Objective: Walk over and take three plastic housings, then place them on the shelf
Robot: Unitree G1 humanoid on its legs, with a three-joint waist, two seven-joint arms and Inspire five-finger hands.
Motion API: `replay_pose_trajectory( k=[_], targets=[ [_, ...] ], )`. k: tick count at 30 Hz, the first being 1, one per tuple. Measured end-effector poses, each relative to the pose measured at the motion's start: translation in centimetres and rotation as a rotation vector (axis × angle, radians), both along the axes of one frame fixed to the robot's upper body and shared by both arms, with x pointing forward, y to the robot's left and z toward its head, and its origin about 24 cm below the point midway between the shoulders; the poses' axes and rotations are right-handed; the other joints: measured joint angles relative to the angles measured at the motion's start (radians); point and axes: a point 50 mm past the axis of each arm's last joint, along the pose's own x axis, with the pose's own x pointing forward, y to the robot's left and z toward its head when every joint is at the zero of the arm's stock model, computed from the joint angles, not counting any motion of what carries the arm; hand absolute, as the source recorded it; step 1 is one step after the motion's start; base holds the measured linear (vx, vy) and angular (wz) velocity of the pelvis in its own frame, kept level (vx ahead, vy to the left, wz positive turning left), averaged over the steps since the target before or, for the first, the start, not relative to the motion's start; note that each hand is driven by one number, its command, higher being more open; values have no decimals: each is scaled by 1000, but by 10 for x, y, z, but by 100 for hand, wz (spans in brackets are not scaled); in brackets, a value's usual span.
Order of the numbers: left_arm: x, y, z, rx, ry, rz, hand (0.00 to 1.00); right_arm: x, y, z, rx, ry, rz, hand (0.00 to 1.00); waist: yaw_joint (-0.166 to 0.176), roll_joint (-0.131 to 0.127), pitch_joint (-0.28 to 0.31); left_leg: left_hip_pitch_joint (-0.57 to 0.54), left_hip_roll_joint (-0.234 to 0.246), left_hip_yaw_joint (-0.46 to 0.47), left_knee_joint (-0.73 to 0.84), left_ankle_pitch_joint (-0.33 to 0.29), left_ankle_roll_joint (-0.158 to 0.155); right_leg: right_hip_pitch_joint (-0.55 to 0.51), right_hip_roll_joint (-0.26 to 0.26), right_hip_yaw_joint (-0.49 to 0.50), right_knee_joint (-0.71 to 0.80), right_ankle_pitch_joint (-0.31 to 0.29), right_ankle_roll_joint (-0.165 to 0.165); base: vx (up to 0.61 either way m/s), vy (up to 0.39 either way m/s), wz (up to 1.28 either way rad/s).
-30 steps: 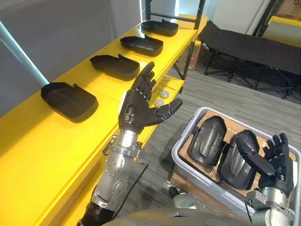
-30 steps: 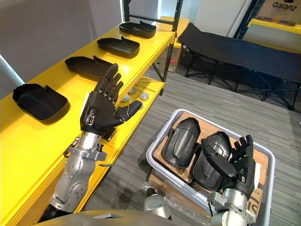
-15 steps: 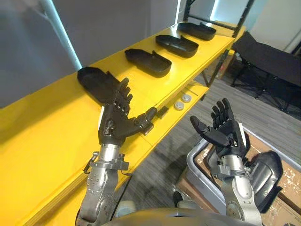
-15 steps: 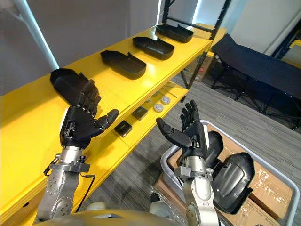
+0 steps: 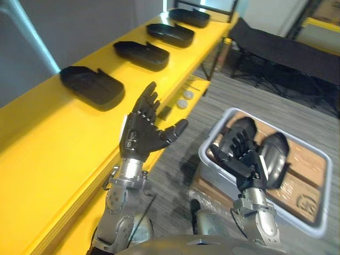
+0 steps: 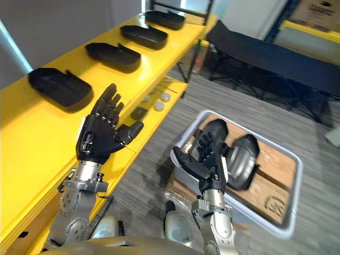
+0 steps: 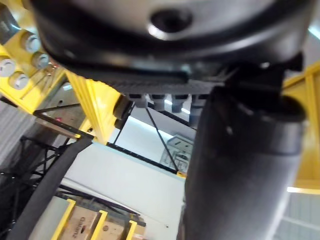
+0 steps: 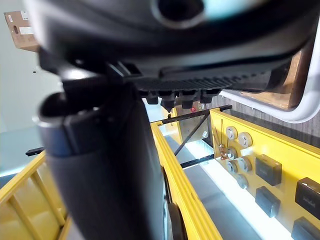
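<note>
Several black plastic housings lie in a row on the yellow shelf top (image 5: pixel 48 143); the nearest housing (image 5: pixel 90 85) is by the wall and the farthest (image 5: pixel 189 17) at the shelf's end. Two more housings (image 5: pixel 240 132) (image 5: pixel 274 151) lie side by side in a grey bin (image 5: pixel 319 159) on a cardboard box. My left hand (image 5: pixel 142 132) is raised over the shelf's front edge, open and holding nothing. My right hand (image 5: pixel 241 158) is open too, held up in front of the bin's near corner with its fingers before the left housing, holding nothing.
A lower shelf level holds small round parts (image 5: pixel 184 100) and dark blocks (image 5: pixel 164 112). A black folding cot (image 5: pixel 287 50) stands across the grey carpet beyond the bin. Cardboard lines the bin's floor (image 5: pixel 300 186). Black racking posts stand at the shelf's far end.
The camera has swung, so the whole scene has shifted. My right hand stood before the bin's right housing earlier and is now before the left one. Both hands stay open.
</note>
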Motion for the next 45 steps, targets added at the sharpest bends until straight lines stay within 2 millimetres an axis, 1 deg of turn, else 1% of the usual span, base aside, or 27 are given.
replay_pose_trajectory(
  k=[1,3,4,5,6,7,8,9,10,11,12,15,17,19,21,22,23,26,28,31,33,34,35,36,37,42,45],
  targets=[
    [1,4,-1,4,4,16,100,9,8,-2,-1,-8,38,100,2,-1,-2,2,10,19,-65,50,-8,19,-61,-60,93,-49,-24,-171,-110,-62],
    [0,7,-3,8,18,28,100,21,21,-4,-5,-2,82,100,11,-3,-4,2,30,43,-104,82,-24,53,-142,-107,136,-68,-38,-157,-219,-66],
    [-1,9,-8,6,46,27,100,26,33,-6,1,14,112,100,27,-9,-10,8,49,66,-134,107,-59,92,-224,-147,113,-67,-41,-134,-313,-65],
    [-2,9,-10,5,54,26,100,27,37,-6,4,20,125,100,33,-17,-15,11,59,76,-143,119,-76,108,-250,-160,88,-60,-44,-139,-434,-80],
    [-4,11,-13,-4,69,27,100,25,44,-8,-5,32,153,100,36,-26,-22,8,81,95,-147,138,-113,127,-274,-175,15,-10,-34,-77,-327,-58],
    [-5,12,-15,-15,83,26,100,25,46,-8,-11,39,163,100,35,-18,-26,4,99,90,-150,146,-128,128,-237,-186,-7,-33,-9,-66,-378,-109],
    [-7,10,-23,-46,131,27,100,23,44,-11,-40,64,177,100,50,21,-50,10,133,39,-202,176,-157,129,-165,-214,-86,-40,23,-23,-249,-114],
    [-8,9,-24,-53,139,25,100,22,43,-13,-44,74,177,100,54,26,-54,23,152,39,-215,191,-162,137,-139,-217,-125,-50,49,7,-316,-132],
    [-9,7,-26,-54,146,15,100,18,39,-16,-45,91,164,100,40,18,-58,32,180,48,-216,204,-179,163,-111,-239,-185,-93,106,14,-344,-75],
    [-9,3,-29,-65,162,5,100,16,33,-19,-53,109,158,100,16,29,-57,34,204,48,-215,208,-177,163,-87,-242,-181,-109,100,1,-388,-48],
    [-10,-3,-34,-76,191,-11,100,10,20,-23,-66,137,137,100,-9,31,-56,43,216,48,-212,232,-160,154,-75,-234,-152,-123,78,-8,-314,-35],
    [-13,-6,-41,-113,242,-3,100,4,0,-26,-106,160,136,100,-16,20,-56,54,216,43,-164,281,-90,126,-74,-191,-114,-154,56,-18,-155,-48],
    [-13,-5,-44,-134,261,13,100,3,-4,-27,-133,164,152,100,-19,15,-51,16,216,15,-100,278,-56,124,-70,-185,-123,-162,41,-60,-96,-19],
    [-15,-6,-51,-151,288,1,100,1,-12,-33,-162,192,148,100,4,34,-42,-21,167,-28,24,130,-72,160,-68,-184,-173,-137,33,-33,45,-2],
    [-16,-7,-51,-152,272,-19,100,1,-16,-37,-162,209,129,100,11,38,-40,-18,126,-36,-2,69,-53,162,-77,-211,-177,-119,55,6,130,31],
    [-16,-7,-50,-154,268,-23,100,3,-16,-38,-165,212,119,100,16,38,-40,-8,113,-44,-27,62,-59,153,-79,-217,-177,-116,61,-16,123,30],
    [-16,-7,-51,-168,271,-35,100,7,-17,-39,-175,216,96,100,31,35,-38,7,89,-48,-72,49,-81,153,-94,-216,-194,-104,79,-22,107,8],
    [-19,-5,-59,-146,303,-46,100,18,-14,-40,-170,220,25,100,58,3,-28,12,37,-30,-72,46,-109,171,-140,-201,-244,-55,112,8,194,-4],
    [-19,0,-61,-117,315,-48,100,29,-17,-39,-175,214,-21,100,60,-4,-24,-15,22,-42,-37,32,-112,192,-154,-216,-288,-19,125,12,181,14],
    [-14,9,-57,-41,291,-31,100,57,-37,-36,-232,207,-151,100,72,-14,-7,-88,9,-77,6,28,-106,192,-157,-261,-349,37,126,-48,126,27],
    [-4,14,-48,4,243,-25,100,87,-66,-22,-242,188,-340,100,95,-21,45,-153,4,-114,40,29,-102,192,-150,-300,-387,62,131,-134,76,40],
    [-2,16,-46,13,231,-22,100,95,-73,-15,-247,173,-383,100,98,-21,64,-168,2,-124,47,30,-100,191,-149,-310,-396,69,132,-197,69,36],
    [4,18,-41,22,203,-14,100,114,-94,8,-256,116,-489,100,114,-15,111,-202,-2,-141,56,36,-98,181,-145,-325,-417,91,127,-176,60,22],
    [5,18,-40,25,198,-15,100,119,-101,18,-258,90,-526,100,122,-15,123,-216,-3,-142,56,41,-95,170,-145,-325,-420,98,126,-189,77,17],
    [5,22,-39,31,197,-5,100,129,-109,38,-265,29,-583,100,135,-14,145,-241,-6,-146,56,50,-93,151,-144,-328,-429,111,124,-99,51,3],
    [5,29,-51,59,249,8,100,153,-142,95,-299,-104,-716,100,169,-14,189,-301,-16,-164,57,76,-86,106,-145,-341,-432,127,125,-43,34,11],
    [5,30,-56,59,264,12,100,160,-158,115,-289,-125,-762,100,173,-12,202,-321,-18,-168,56,81,-83,88,-146,-343,-432,133,124,-2,9,3]
  ],
)
